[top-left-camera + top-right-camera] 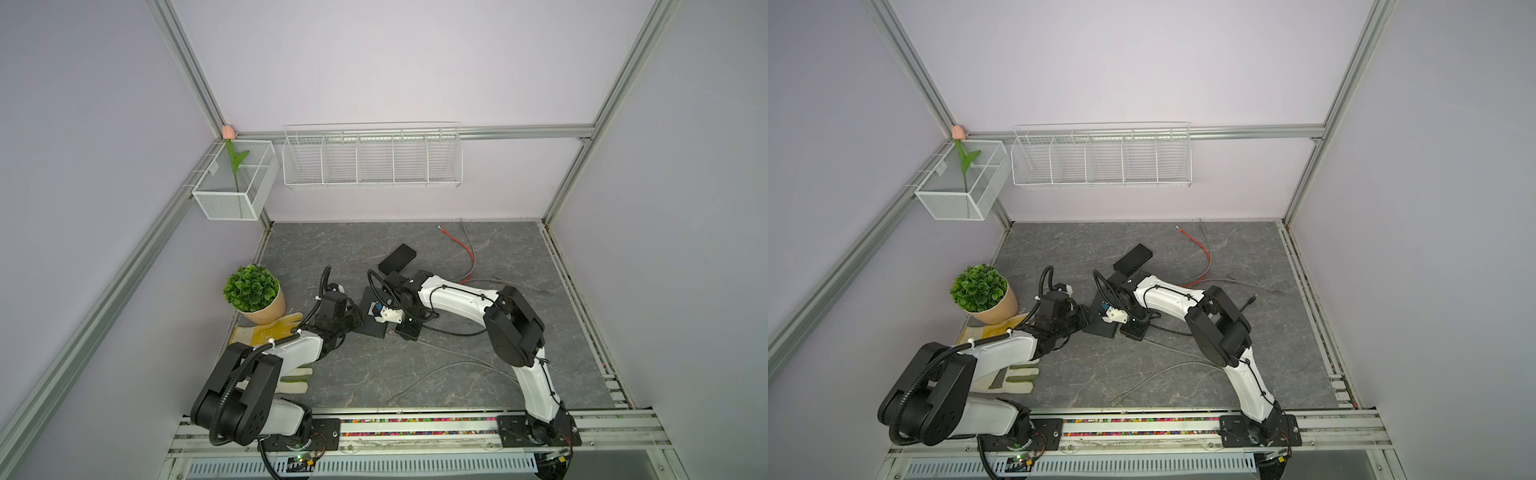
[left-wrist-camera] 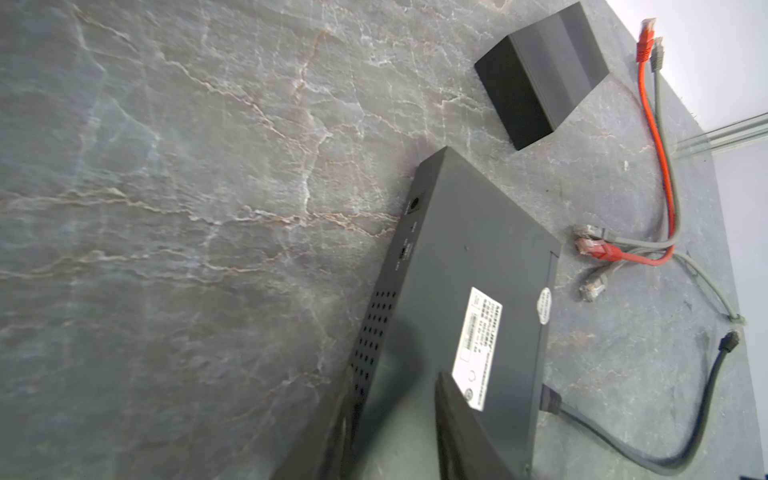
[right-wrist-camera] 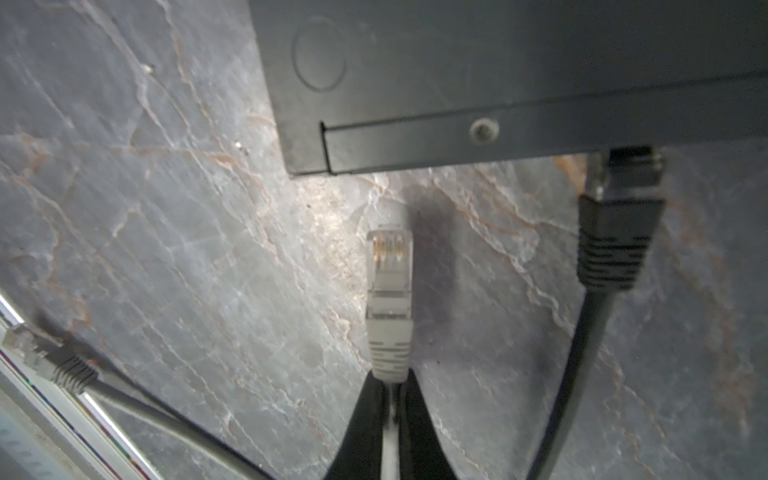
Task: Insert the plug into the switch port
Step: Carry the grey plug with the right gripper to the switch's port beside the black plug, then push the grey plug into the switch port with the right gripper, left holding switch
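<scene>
As the grey plug (image 3: pixel 390 266) looks light and stiff, my right gripper (image 3: pixel 390 380) pinches behind its boot, near the switch (image 2: pixel 457 249) my left gripper (image 2: pixel 395 399) clamps.

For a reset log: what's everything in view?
switch: one, black, centre
small box: one, black, behind switch
grey plug: one, grey, short of switch
black cable: one, black, plugged into switch
red cable: one, red, far right
grey cables: several, grey, lying loose
potted plant: one, green, left side
gloves: apparently two, yellow-white, beside plant
wire rack: one, white, back wall
mesh basket: one, white, left wall
left gripper: one, black, clamped on switch
right gripper: one, black, shut on grey plug
</scene>
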### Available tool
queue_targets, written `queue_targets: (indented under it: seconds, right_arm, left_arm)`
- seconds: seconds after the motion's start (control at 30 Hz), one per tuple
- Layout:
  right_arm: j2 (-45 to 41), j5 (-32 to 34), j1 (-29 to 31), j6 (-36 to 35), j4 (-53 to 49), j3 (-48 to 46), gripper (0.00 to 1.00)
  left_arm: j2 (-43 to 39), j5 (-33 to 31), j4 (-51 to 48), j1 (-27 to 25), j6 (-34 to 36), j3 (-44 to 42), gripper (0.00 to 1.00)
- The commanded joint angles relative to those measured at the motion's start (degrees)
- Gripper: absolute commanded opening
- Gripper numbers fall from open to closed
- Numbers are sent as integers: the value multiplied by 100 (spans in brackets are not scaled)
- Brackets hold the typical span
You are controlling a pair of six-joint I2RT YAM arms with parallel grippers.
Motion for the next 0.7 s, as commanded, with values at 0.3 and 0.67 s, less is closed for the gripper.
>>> queue_targets:
  seconds: [0.3,0.67]
  right_arm:
    - [184,-79,-26,-120,-128,336,8]
    - [309,16,-25,-89,-198,442,7]
  left_arm:
    - [340,492,151,57,71,204,34]
    - [360,582,370,57,24,33,32]
